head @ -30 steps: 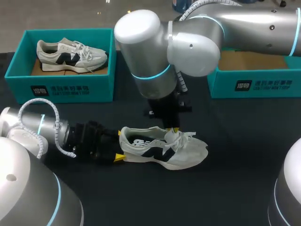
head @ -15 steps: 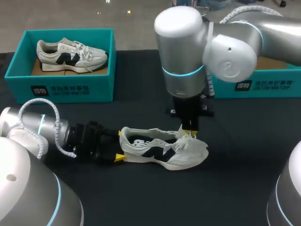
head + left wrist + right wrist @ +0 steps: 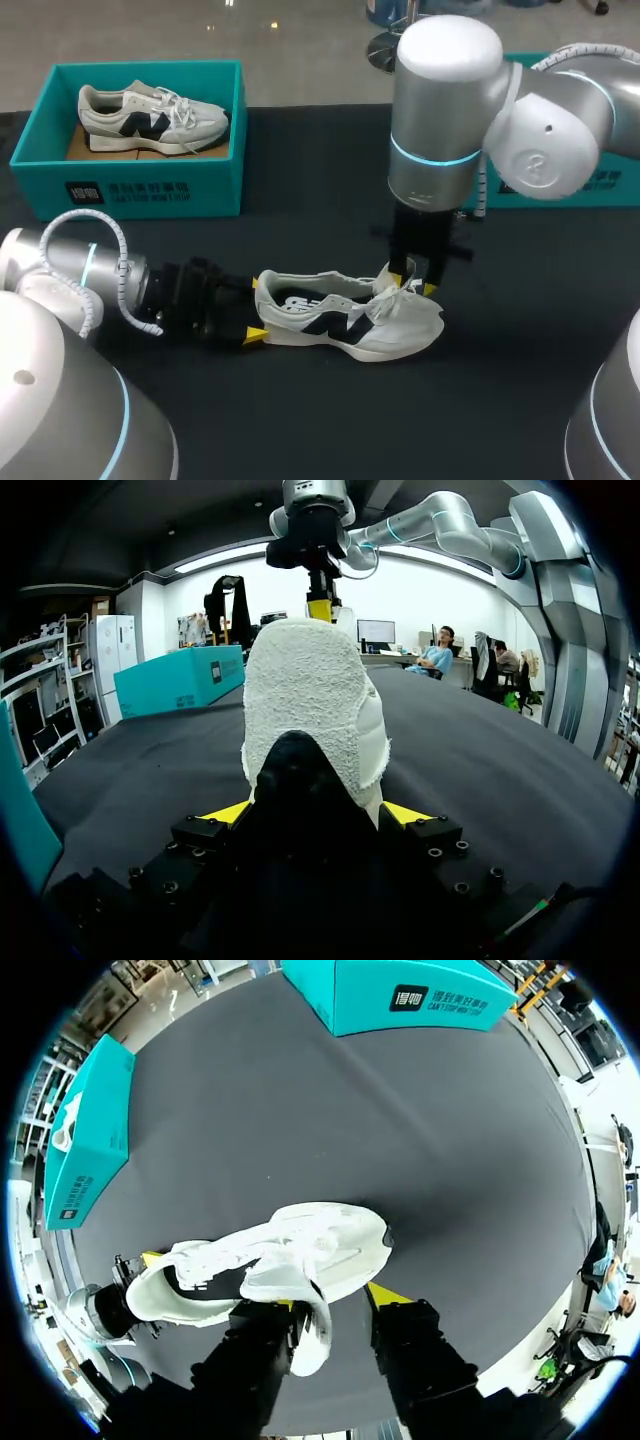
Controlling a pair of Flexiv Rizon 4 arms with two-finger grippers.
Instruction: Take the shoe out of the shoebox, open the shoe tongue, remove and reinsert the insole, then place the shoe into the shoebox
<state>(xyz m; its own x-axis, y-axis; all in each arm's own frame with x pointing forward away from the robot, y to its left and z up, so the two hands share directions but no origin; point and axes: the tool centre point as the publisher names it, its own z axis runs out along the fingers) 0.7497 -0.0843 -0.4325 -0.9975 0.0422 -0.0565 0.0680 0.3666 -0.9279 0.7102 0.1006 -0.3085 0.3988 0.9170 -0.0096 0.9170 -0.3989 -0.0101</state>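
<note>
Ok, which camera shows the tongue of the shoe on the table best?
Right wrist view: the tongue sticks out between the right claw's fingers. Head view mostly hides it behind that claw and laces; left wrist view shows only the shoe's heel.

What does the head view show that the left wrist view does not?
Only the head view shows the white fabric sneaker with black side marking side-on, plus a second matching sneaker lying inside the open teal cardboard shoebox. Only the left wrist view shows the sneaker's heel end-on, clamped between the left gripper's yellow fingertips. Both show the right gripper over the sneaker's laces and the left gripper at its heel.
</note>
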